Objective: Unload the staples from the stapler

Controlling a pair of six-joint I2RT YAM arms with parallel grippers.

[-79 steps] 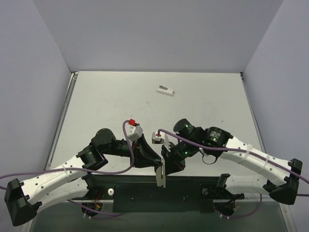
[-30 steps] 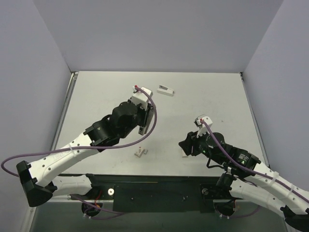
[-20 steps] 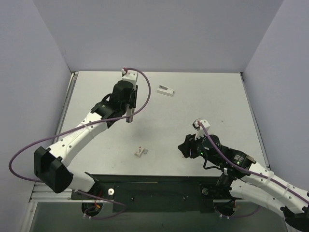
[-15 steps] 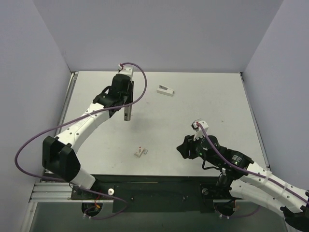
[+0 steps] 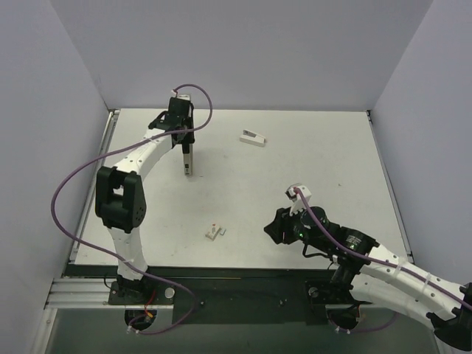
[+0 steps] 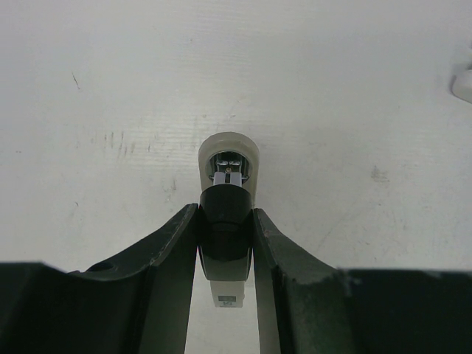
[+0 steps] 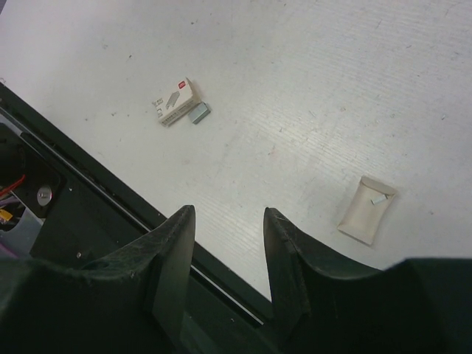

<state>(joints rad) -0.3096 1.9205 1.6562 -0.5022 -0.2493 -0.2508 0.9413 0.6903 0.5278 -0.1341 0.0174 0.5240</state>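
White tabletop under me: my left arm is stretched to the far-left corner, left gripper pointing down, fingers clamped on the long black-and-grey stapler, its pale nose toward the surface. My right gripper sits low nr the near edge, fingers part-open w/ nothing between. Ahead lie a small white staple box w/ a grey staple strip touching it & a pale flat tab.

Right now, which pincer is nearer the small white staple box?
Right. The right pincer is right of the staple box; the left pincer grips the black-and-white stapler farther back.
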